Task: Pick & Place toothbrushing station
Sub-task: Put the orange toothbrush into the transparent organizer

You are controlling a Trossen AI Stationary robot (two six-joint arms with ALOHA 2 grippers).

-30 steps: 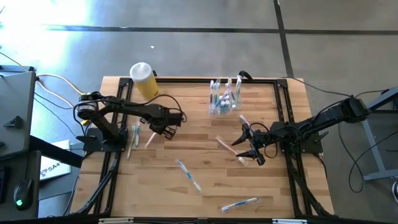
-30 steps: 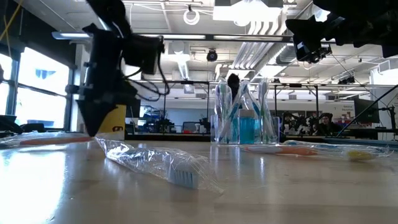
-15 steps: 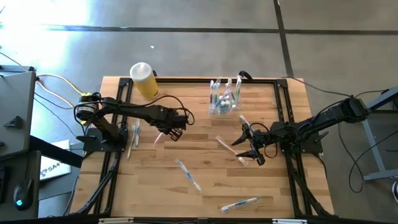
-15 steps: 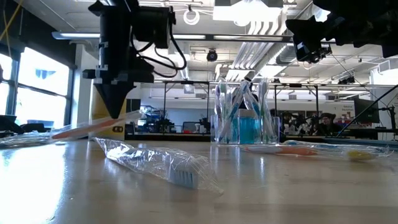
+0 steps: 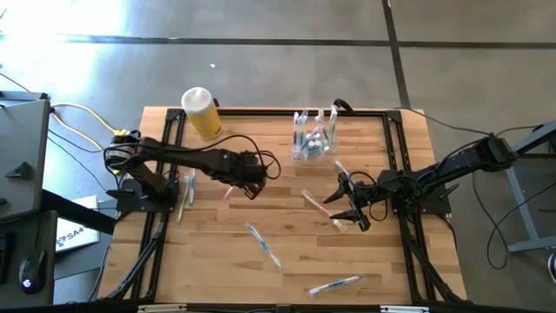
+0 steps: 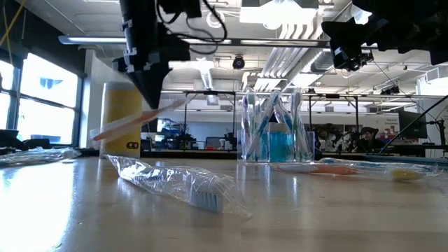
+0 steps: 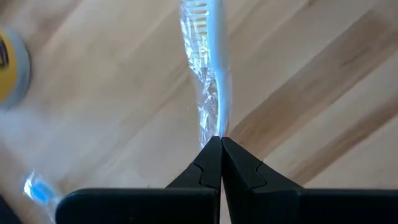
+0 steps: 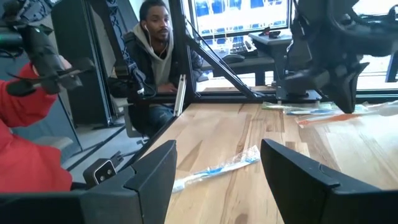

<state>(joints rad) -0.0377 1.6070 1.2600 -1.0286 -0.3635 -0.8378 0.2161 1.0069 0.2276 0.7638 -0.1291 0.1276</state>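
My left gripper (image 5: pixel 249 180) hangs over the table's middle left, shut on a pink-tinted toothbrush (image 6: pixel 126 122) in a clear wrapper, seen also as the toothbrush (image 7: pixel 208 74) in the left wrist view. The clear cup (image 5: pixel 313 139) with several upright toothbrushes stands near the far edge; in the low view the cup (image 6: pixel 274 138) shows at the middle. My right gripper (image 5: pixel 352 204) waits open at the table's right, pointing level, nothing between its fingers (image 8: pixel 152 177). My left gripper pinches the wrapped toothbrush nearer its bristle end (image 7: pixel 214 135), only at the free ends of its two fingers. The fingers come from above, slanting down. The toothbrush is lifted clear and slants down away from the fingers, its handle end (image 7: pixel 198 9) lowest.
A yellow cylinder container (image 5: pixel 201 111) stands at the far left. Loose wrapped toothbrushes lie at the left edge (image 5: pixel 185 189), the middle (image 5: pixel 263 245), the near edge (image 5: pixel 334 284) and beside my right gripper (image 5: pixel 314 202). People sit beyond the table (image 8: pixel 155 43).
My left gripper has risen and gone toward the table's right, turning as it went, still shut. The pink toothbrush, which lay flat on the table, has been raised by its held end first and now hangs tilted, clear of the wood.
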